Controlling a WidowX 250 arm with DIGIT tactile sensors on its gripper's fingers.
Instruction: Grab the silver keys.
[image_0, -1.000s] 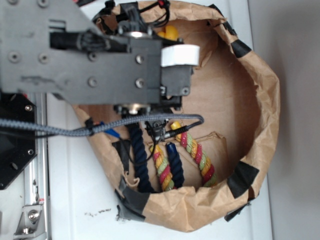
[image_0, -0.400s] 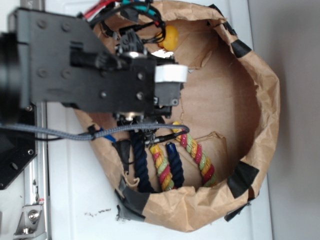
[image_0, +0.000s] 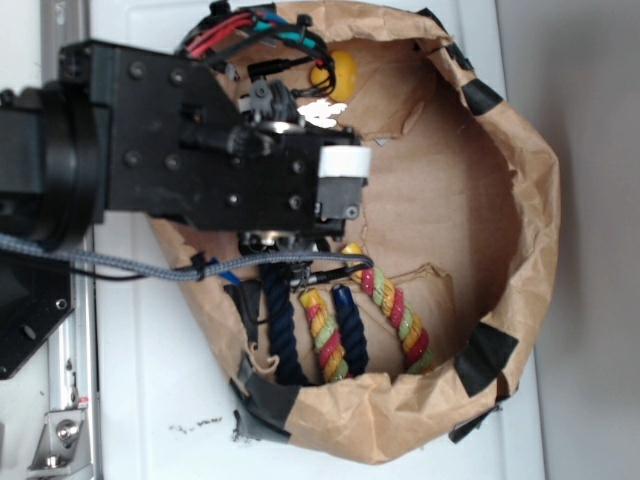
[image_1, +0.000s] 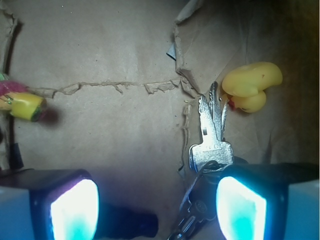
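Keys (image_1: 211, 135) lay on the brown paper liner (image_1: 100, 55) beside the duck (image_1: 250, 86), blades pointing away, heads near the right pad (image_1: 239, 210) of the wide-open, empty gripper (image_1: 157, 210), off-centre.

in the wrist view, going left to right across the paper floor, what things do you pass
rope toy end → torn paper seam → silver keys → yellow rubber duck
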